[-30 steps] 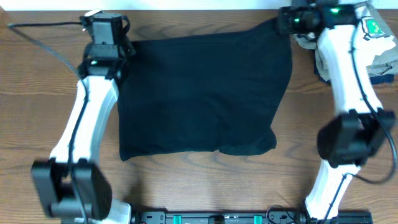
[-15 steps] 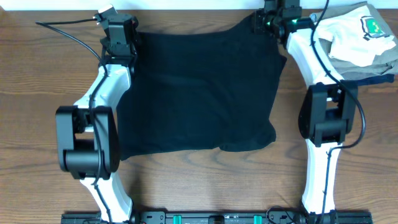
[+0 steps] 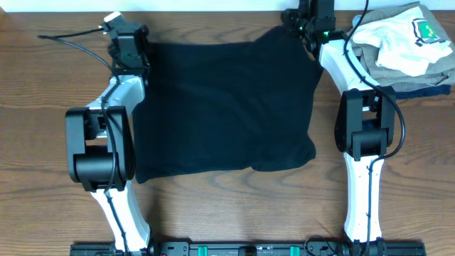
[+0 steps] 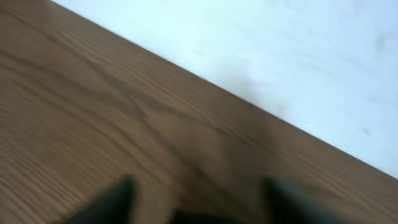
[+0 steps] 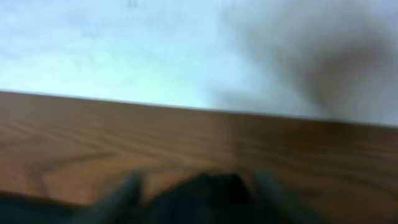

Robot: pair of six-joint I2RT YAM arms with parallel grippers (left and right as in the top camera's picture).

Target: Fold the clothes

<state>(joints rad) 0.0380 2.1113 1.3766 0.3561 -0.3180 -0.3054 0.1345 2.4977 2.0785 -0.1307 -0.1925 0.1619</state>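
Observation:
The clothes, a black shirt [image 3: 224, 107], lie folded flat in the middle of the wooden table [image 3: 213, 213]. My left gripper [image 3: 128, 41] stands at the shirt's far left corner. The blurred left wrist view shows it open [image 4: 202, 193], with bare wood between the fingers [image 4: 118, 202] and a sliver of black fabric [image 4: 205, 219] at the bottom edge. At the far right corner my right gripper [image 3: 307, 21] also stands open [image 5: 202, 196]. A lump of the black shirt [image 5: 208, 199] lies loose between its spread fingers [image 5: 121, 196].
A pile of other garments sits at the far right: a white one with a green badge [image 3: 402, 39] over khaki [image 3: 434, 67] and navy [image 3: 426, 89] ones. The table's far edge and a white wall [image 3: 213, 6] lie just beyond both grippers. A cable [image 3: 71, 34] trails left.
Both grippers were shut on the shirt's far corners and have now opened, letting the fabric go. Both arms drew their elbows in; the right gripper shifted left along the far edge.

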